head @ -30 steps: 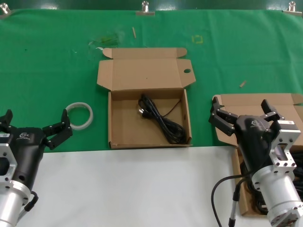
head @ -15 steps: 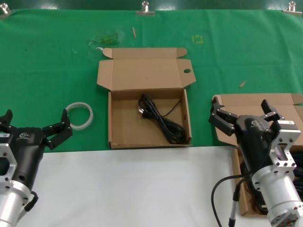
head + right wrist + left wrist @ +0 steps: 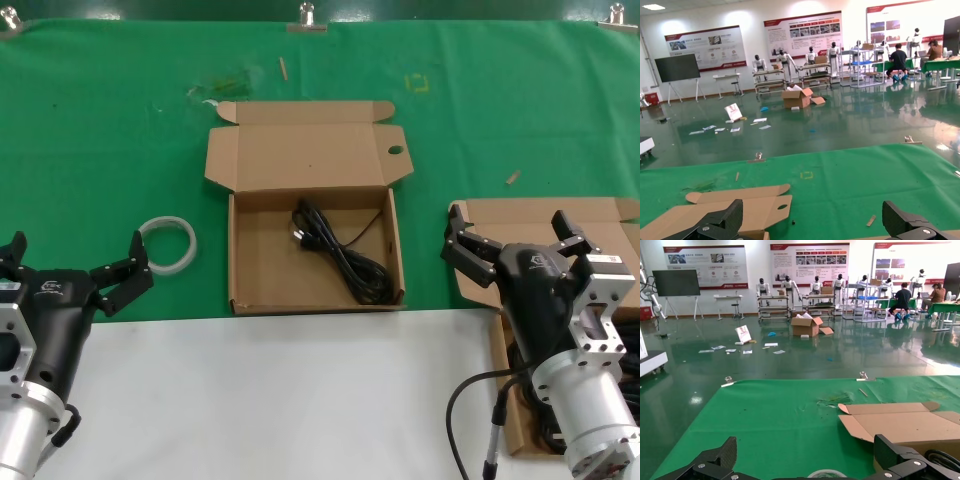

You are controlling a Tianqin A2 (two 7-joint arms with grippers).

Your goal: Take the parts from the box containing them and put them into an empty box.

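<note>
Two pincers idle, both spread wide, holding nothing.
Left pincer (image 3: 72, 268) near white ring (image 3: 167, 244); right pincer (image 3: 512, 238) over plain-lidded box (image 3: 530, 215). One cable bundle (image 3: 340, 252) lies in holed-lid box (image 3: 300, 150), centre surface (image 3: 100, 110).

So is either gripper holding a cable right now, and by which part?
Nothing is held. The left gripper and right gripper are both open and empty; one cable lies in the box with the holed lid.

No visible change since earlier.
</note>
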